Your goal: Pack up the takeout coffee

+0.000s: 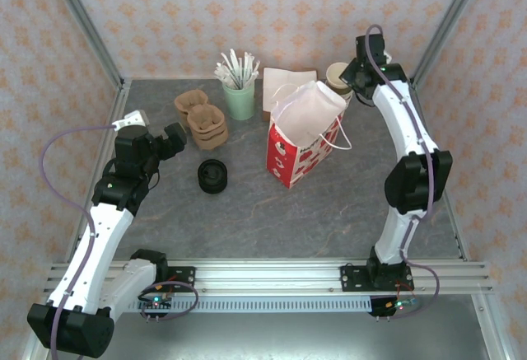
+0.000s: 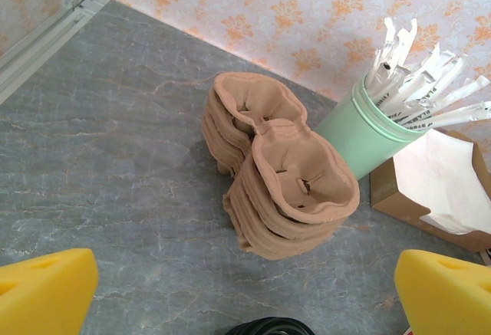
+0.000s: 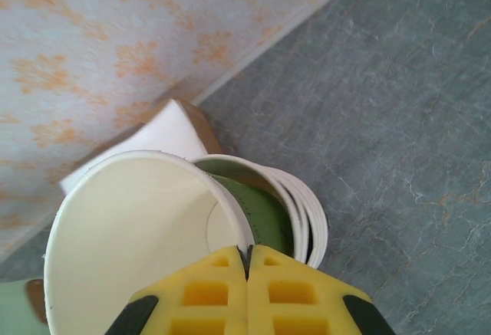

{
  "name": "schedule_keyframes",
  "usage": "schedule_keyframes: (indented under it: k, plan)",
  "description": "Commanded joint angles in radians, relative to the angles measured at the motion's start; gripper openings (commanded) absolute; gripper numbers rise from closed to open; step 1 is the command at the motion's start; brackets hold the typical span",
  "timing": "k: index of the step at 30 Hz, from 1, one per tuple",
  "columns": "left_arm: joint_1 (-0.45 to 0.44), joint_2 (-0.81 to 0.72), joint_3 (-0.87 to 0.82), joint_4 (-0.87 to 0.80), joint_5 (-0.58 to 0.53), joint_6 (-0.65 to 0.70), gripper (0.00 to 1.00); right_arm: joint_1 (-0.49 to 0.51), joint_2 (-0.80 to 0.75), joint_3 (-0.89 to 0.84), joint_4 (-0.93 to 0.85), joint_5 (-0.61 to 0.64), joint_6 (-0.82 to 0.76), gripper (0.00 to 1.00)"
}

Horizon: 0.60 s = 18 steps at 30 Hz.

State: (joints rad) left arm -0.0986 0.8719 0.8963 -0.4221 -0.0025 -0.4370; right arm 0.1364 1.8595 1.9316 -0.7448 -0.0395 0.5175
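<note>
Pinching paper cup (image 3: 130, 228) rim w/ R claw (image 3: 247, 257), clenched on it; L claw (image 2: 245, 293) released.

Matt grey stone look with pale veining on the surface (image 1: 247, 212). Smooth, matt cream paper inside the coffee cup (image 3: 130, 235), with a thin rolled rim. Matt yellow moulded plastic, pocketed, on the jaws of the right gripper (image 3: 247, 262). Rough, fibrous brown pulp for the cup carriers (image 2: 284, 182). Smooth pale sheen on the green cup (image 2: 357, 139), plastic by the look; white paper wrappers on the sticks (image 2: 430, 93). Plain brown cardboard box (image 2: 399, 208), soft white paper napkins (image 2: 445, 170). Creased red-and-white paper bag (image 1: 300, 137). Black plastic lids (image 1: 212, 175). Brushed metal rail (image 1: 272, 276).
</note>
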Motion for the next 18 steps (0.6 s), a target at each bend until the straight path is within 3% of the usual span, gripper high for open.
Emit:
schedule_keyframes:
  k: [1,12,18]
  plan:
    - [-0.01,-0.016,0.048,-0.027,0.019,0.006,1.0,0.005,-0.102,-0.006,-0.014,0.042,0.017,0.0]
    - [-0.011,-0.005,0.098,-0.075,0.038,0.005,1.0,0.006,-0.346,-0.05,-0.083,0.093,-0.006,0.0]
    - [-0.024,0.037,0.118,-0.143,0.04,0.016,0.99,0.006,-0.578,-0.23,-0.172,0.152,-0.051,0.0]
